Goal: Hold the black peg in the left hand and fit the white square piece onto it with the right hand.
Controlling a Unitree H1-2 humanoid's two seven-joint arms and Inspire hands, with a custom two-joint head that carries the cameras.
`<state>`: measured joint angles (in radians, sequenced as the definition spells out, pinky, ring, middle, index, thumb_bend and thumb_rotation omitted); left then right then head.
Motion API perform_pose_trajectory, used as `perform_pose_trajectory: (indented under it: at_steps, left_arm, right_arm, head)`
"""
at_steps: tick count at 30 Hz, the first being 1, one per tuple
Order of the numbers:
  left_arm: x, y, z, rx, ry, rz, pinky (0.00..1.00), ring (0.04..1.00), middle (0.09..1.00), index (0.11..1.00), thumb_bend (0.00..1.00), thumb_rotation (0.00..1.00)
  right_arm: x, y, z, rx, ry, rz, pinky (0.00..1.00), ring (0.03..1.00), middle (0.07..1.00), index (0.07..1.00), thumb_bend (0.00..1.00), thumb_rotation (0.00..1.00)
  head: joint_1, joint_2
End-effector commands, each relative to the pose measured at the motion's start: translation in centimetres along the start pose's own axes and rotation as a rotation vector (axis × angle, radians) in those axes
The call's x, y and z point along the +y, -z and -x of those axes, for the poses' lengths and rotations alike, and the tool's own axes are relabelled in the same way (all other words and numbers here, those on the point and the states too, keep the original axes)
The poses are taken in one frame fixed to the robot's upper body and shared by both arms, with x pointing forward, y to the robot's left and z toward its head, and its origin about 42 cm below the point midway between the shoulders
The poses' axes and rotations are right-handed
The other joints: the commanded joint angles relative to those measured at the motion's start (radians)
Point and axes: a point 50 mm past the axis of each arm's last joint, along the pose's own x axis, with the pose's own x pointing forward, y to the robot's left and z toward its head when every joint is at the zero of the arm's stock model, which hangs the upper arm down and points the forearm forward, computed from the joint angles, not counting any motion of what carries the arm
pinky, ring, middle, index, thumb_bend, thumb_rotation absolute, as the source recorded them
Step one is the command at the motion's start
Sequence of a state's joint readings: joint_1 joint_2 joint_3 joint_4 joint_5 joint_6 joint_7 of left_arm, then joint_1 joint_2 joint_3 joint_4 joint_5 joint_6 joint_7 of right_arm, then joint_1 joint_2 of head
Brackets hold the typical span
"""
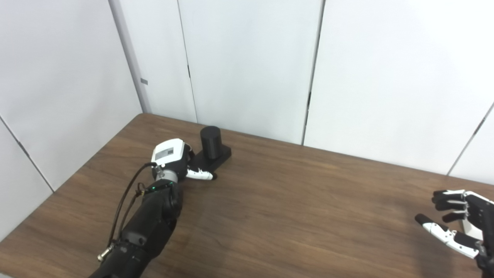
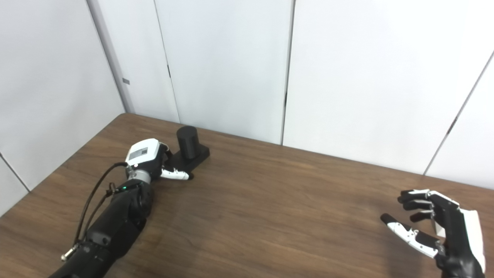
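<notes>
I see the black peg (image 1: 210, 141) standing upright on its flat black base on the table (image 1: 293, 208), my left hand (image 1: 172, 158) right against that base though its grip is hidden, and my right hand (image 2: 436, 224) far off, fingers spread, empty.

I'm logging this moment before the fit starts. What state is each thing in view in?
black peg: upright on its flat base, resting on the table, nothing fitted on it.
left hand: at the peg's base, fingers on it; full grasp unclear.
right hand: open, fingers apart, holding nothing, far from the peg.
white square piece: partly visible in both views, behind the right hand.
</notes>
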<state>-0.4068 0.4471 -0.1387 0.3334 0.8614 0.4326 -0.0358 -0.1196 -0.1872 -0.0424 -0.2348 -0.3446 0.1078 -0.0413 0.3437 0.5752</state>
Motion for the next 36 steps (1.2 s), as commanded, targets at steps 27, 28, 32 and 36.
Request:
perform_pose_trajectory:
  at_steps: [27,28,32,36]
  left_arm:
    - [-3.3,-8.5,7.1,-0.661,0.196,0.040,1.00,0.952,0.903,0.488,0.52,0.06]
    - [-3.4,-8.7,7.3,-0.695,0.211,0.034,1.00,0.954,0.906,0.489,0.52,0.06]
    - [-3.7,-9.2,8.1,-0.804,0.275,0.019,0.99,0.948,0.909,0.489,0.52,0.06]
    - [-4.1,-9.8,8.7,-0.870,0.310,0.001,0.84,0.928,0.898,0.489,0.52,0.06]
  right_arm:
    - [0.2,0.5,-1.5,-0.084,0.019,0.020,0.49,0.600,0.663,0.492,0.50,0.11]
    - [0.2,0.6,-1.5,-0.086,0.018,0.020,0.49,0.599,0.662,0.492,0.50,0.11]
    - [0.6,0.5,-1.5,-0.089,0.016,0.029,0.50,0.601,0.658,0.493,0.50,0.11]
    - [0.9,0.3,-1.4,-0.086,0.016,0.041,0.51,0.604,0.663,0.494,0.50,0.12]
  head:
    - [-0.147,0.032]
    - [-0.153,0.033]
    - [-0.198,0.042]
    - [-0.237,0.052]
